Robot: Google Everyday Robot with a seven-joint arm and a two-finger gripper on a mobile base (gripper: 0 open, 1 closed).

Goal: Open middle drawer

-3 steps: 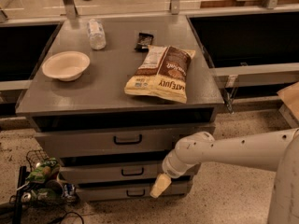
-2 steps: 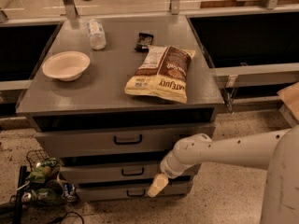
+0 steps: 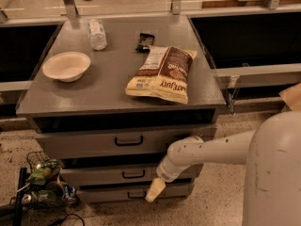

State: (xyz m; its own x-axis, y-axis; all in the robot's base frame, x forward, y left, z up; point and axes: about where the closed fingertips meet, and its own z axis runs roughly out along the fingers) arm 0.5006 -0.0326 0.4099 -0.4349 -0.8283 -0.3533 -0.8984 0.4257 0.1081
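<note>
The middle drawer (image 3: 89, 175) is the second of three grey drawers in the cabinet, with a small black pull handle (image 3: 133, 174) at its centre. It sits shut under the taller top drawer (image 3: 75, 145). My gripper (image 3: 155, 190), a cream tip on the white arm (image 3: 207, 150), hangs low in front of the drawer fronts. It is just right of and slightly below the middle drawer's handle, level with the lowest drawer (image 3: 103, 195). It does not hold the handle.
On the cabinet top (image 3: 108, 88) lie a white bowl (image 3: 67, 66), a clear bottle (image 3: 97, 34), a chip bag (image 3: 162, 73) and a dark snack bar (image 3: 145, 41). A wire basket with cans and cables (image 3: 42, 185) sits on the floor at left. My white body (image 3: 277, 173) fills the lower right.
My gripper has shifted slightly left and down, closer to the middle drawer's handle. The drawers have not moved.
</note>
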